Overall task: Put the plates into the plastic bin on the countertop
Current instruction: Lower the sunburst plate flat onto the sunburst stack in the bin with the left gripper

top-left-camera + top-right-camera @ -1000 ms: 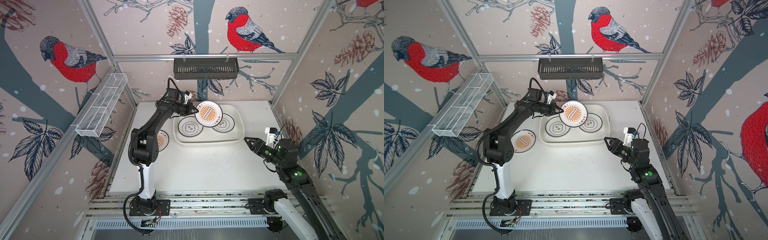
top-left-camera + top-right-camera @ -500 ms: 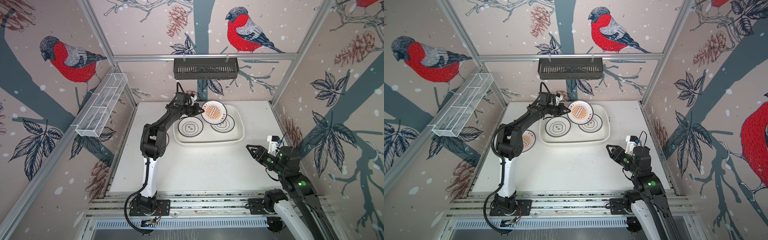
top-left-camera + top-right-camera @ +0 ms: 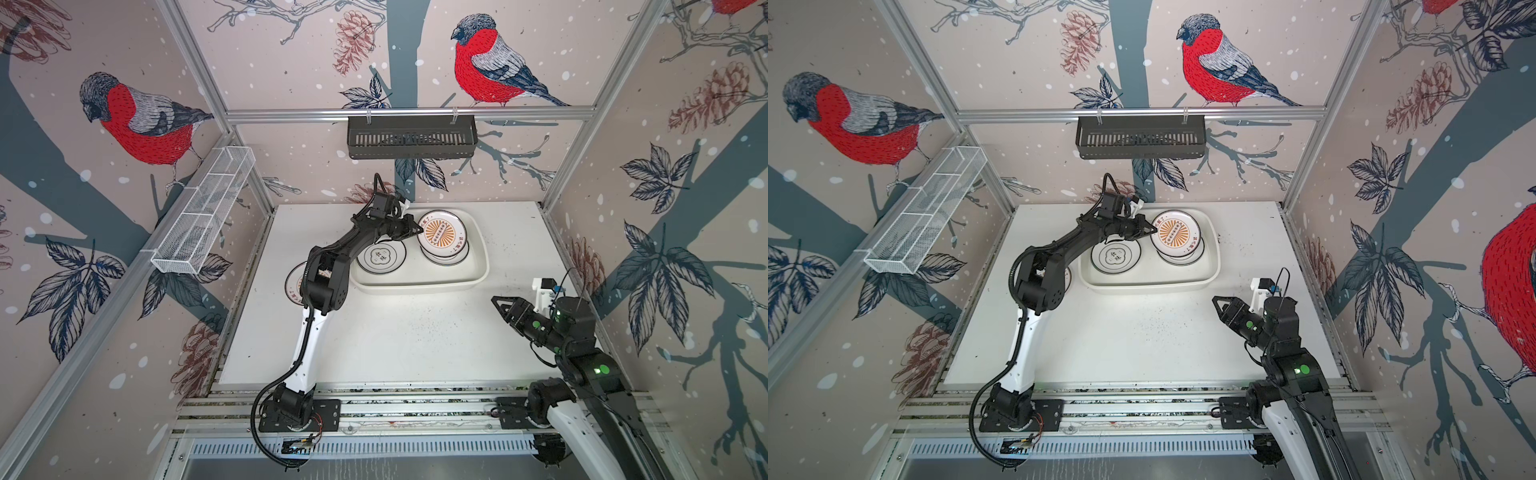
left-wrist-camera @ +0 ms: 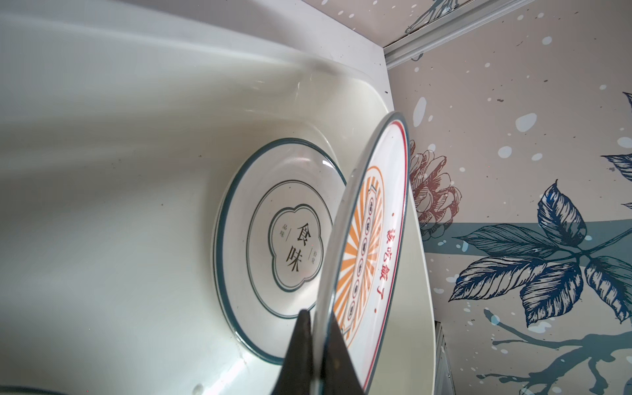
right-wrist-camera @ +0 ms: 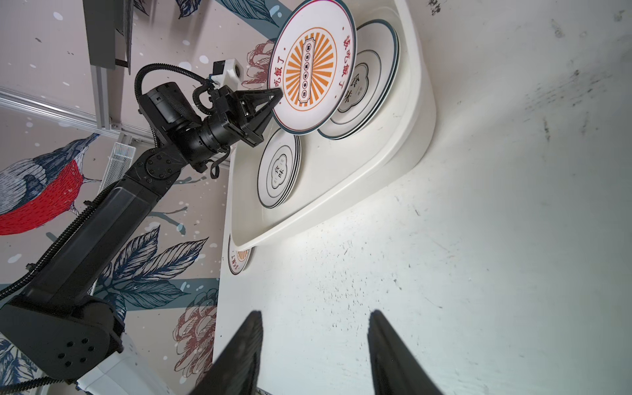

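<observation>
Plates (image 3: 380,257) lie stacked in the bin (image 3: 415,286); left claw (image 3: 417,229) pinches a sunburst plate (image 3: 441,235) by its rim, tilted above one stack (image 3: 446,261). Another plate (image 3: 293,286) waits on the bench (image 3: 415,332) beside the bin, so work remains; right claw (image 5: 314,316) hangs half open, empty

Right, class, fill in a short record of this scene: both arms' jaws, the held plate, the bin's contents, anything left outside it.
Left jaws: shut on the rim of a round white plate with orange sunburst centre
Held plate: over the right-hand stack of dark-rimmed quatrefoil plates in the glossy white plastic bin
Also in bin: second quatrefoil stack, left side
Outside bin: one sunburst plate on the speckled white countertop, partly behind the left arm
Right jaws: open, empty, above the countertop
</observation>
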`<act>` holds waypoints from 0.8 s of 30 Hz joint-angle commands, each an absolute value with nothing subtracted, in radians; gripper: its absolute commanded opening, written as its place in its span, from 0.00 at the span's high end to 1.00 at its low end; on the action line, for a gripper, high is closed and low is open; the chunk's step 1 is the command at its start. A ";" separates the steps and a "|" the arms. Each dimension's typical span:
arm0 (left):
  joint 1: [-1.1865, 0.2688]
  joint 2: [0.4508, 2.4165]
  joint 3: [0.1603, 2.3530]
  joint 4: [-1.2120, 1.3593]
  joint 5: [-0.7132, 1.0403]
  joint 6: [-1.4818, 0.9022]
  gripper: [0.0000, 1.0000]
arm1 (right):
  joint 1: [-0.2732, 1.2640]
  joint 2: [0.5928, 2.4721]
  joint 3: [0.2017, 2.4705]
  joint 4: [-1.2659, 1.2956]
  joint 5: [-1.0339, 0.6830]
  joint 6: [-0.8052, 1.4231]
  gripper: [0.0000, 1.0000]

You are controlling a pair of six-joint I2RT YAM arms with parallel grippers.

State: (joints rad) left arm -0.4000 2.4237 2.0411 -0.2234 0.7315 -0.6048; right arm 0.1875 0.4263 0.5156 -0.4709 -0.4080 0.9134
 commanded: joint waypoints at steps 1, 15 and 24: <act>-0.402 2.441 2.057 -0.172 0.739 -0.623 1.00 | 0.187 0.424 0.513 -0.469 -0.397 0.917 0.49; -0.407 2.485 2.069 -0.150 0.741 -0.643 0.98 | 0.187 0.423 0.483 -0.444 -0.398 0.928 0.49; -0.418 2.491 2.085 -0.163 0.717 -0.627 0.93 | 0.188 0.423 0.459 -0.431 -0.402 0.933 0.49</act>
